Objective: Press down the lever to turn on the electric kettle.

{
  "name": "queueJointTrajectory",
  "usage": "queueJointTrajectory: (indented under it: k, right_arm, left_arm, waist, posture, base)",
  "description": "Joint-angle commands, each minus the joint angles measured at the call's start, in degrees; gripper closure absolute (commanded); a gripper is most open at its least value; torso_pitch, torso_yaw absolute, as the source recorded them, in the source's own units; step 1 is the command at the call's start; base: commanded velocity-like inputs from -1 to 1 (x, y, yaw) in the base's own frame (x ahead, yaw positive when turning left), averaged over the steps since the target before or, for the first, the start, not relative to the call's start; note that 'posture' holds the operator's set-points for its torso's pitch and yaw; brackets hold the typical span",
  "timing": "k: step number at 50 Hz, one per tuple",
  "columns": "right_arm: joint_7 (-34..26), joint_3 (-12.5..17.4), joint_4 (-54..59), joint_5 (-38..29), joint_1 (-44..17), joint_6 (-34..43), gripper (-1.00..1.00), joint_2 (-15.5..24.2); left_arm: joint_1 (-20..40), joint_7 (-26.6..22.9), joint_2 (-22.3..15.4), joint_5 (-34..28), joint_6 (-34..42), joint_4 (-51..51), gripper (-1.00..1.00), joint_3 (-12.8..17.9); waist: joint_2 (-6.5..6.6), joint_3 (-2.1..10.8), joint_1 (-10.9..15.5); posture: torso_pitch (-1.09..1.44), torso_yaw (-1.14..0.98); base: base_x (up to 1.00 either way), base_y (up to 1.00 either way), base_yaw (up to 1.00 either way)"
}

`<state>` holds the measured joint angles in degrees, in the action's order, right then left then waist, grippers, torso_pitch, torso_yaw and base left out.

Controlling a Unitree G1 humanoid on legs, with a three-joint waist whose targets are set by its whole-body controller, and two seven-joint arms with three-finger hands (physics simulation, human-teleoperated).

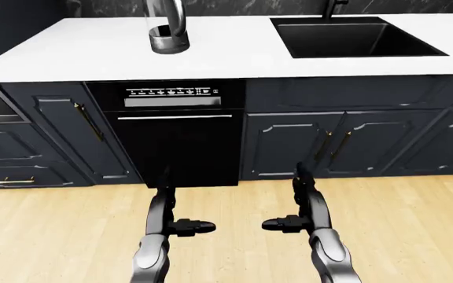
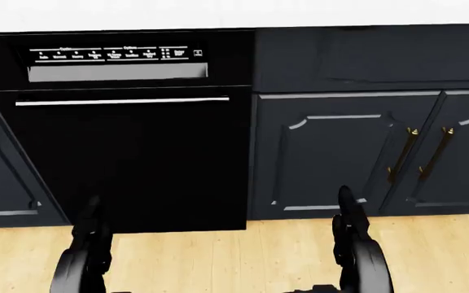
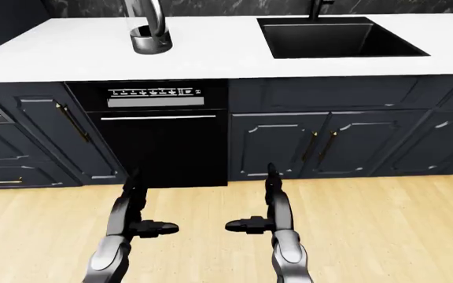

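A home kitchen, rendered in simulation — told by a white worktop (image 1: 234,53) with a black sink (image 1: 352,36) sunk into it and a dark tap (image 1: 333,7) at its upper edge. Below it, a built-in black dishwasher (image 1: 175,135) with a button strip and bar handle, flanked by navy panelled cabinets (image 1: 352,138) with brass pulls. Drawers (image 1: 10,165) at left — pale wood-plank floor (image 1: 415,230) underneath.
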<state>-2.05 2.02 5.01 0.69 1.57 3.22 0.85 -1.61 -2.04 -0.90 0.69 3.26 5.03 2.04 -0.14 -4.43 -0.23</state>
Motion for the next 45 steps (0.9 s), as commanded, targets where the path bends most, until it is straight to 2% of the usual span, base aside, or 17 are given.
queueJointTrajectory:
  k: [1,2,3,4,5,7,8,18,19,24,25,26,28,31,36,45]
  right_arm:
    - [-0.21,-0.21,-6.96,0.45,-0.95,-2.9,-1.0,0.02]
    - [-0.71,-0.36,-7.62,1.07,-0.84,-3.11,-1.0,-0.14]
    - [-0.57,-0.57,-7.92,0.68,-0.83,-2.89,-1.0,-0.12]
    - [-0.33,-0.56,-8.77,0.77,-0.5,-2.58,-1.0,-0.26]
    - [-0.15,-0.35,-8.78,0.86,-0.55,-2.77,-1.0,-0.23]
    - [0.31,0.09,-9.81,1.26,-0.51,-2.7,-1.0,-0.23]
    - [0.48,0.28,-10.74,1.69,-0.3,-2.4,-1.0,-0.28]
    - [1.4,0.06,-22.98,0.51,0.51,2.83,-1.0,-0.07]
    - [1.39,0.66,-28.57,0.53,-0.06,6.48,-1.0,0.51]
    - [1.05,0.8,-34.94,0.22,-0.78,11.03,-1.0,0.38]
    - [1.06,0.85,-35.97,-0.06,-1.08,12.07,-1.0,0.47]
    - [1.49,3.09,-44.56,-0.99,-6.36,20.12,-1.0,2.64]
    - [1.16,3.25,-46.21,-1.63,-7.08,21.88,-1.0,2.59]
    - [1.16,4.03,-46.33,-3.03,-7.23,22.21,-1.0,2.68]
    - [0.98,3.88,-50.02,-4.33,-8.3,26.08,-1.0,2.84]
    - [0.26,2.76,-52.68,-9.83,-8.91,29.55,-1.0,3.07]
  left_arm:
    - [1.38,-0.14,-0.15,0.09,-3.4,-6.13,-1.0,-0.14]
    - [1.26,-0.11,-0.13,-0.13,-3.35,-6.17,-1.0,-0.23]
    - [1.11,-0.1,-0.09,-0.15,-3.09,-6.42,-1.0,-0.25]
    - [1.09,-0.01,-0.05,-0.29,-2.86,-6.32,-1.0,-0.3]
    - [1.04,0.28,-0.04,-0.69,-2.58,-6.25,-1.0,-0.36]
    - [0.64,0.51,0.04,-1.32,-1.92,-7.42,-1.0,-0.72]
    - [0.4,0.5,0.07,-1.34,-1.52,-8.4,-1.0,-0.74]
    - [-0.23,0.39,0.09,-1.03,4.58,-17.95,-1.0,-0.52]
    - [-0.34,0.44,-0.02,-0.91,4.78,-19.87,-1.0,-0.18]
    - [0.07,0.47,-0.17,-0.87,7.0,-22.24,-1.0,0.25]
    - [0.4,0.51,-0.28,-0.72,9.52,-24.65,-1.0,0.46]
    - [3.18,1.47,-0.88,-0.14,21.82,-40.63,-1.0,1.37]
    - [3.71,1.39,-0.9,-0.1,23.15,-42.04,-1.0,1.72]
    - [3.74,1.16,-0.92,-0.28,23.6,-42.73,-1.0,1.73]
    - [4.92,0.93,-1.26,-0.73,27.03,-46.39,-1.0,1.88]
    - [6.54,0.94,-1.4,-1.38,32.55,-52.37,-1.0,1.82]
  waist:
    - [-0.45,0.05,-0.12]
    - [-0.43,2.09,0.1]
    - [-0.07,3.57,0.4]
    - [-0.09,2.97,0.41]
    - [-0.47,1.07,0.32]
    - [-0.39,4.0,0.38]
    - [-0.36,4.33,0.41]
    - [-0.24,4.8,0.51]
    - [-0.2,4.92,0.48]
    - [-0.26,5.16,0.58]
    - [-0.26,5.18,0.56]
    - [-0.26,5.22,0.54]
    - [-0.31,5.76,0.33]
    - [-0.45,4.52,0.51]
    - [-0.22,5.08,0.58]
    - [-0.25,4.16,0.53]
  posture:
    - [0.0,0.0]
    - [0.0,0.0]
    - [0.0,0.0]
    - [0.0,0.0]
    - [0.0,0.0]
    - [0.0,0.0]
    - [0.0,0.0]
    - [0.0,0.0]
    - [0.0,0.0]
    - [0.0,0.0]
    - [0.0,0.0]
    - [0.0,0.0]
    - [0.0,0.0]
    - [0.0,0.0]
    - [0.0,0.0]
    - [0.0,0.0]
  base:
    - [0.0,0.0,0.0]
    - [0.0,0.0,0.0]
    - [0.0,0.0,0.0]
    - [0.0,0.0,0.0]
    - [0.0,0.0,0.0]
    - [0.0,0.0,0.0]
    - [0.0,0.0,0.0]
    - [0.0,0.0,0.0]
    - [0.0,0.0,0.0]
    - [0.0,0.0,0.0]
    - [0.0,0.0,0.0]
    - [0.0,0.0,0.0]
    - [0.0,0.0,0.0]
    - [0.0,0.0,0.0]
    - [0.0,0.0,0.0]
    - [0.0,0.0,0.0]
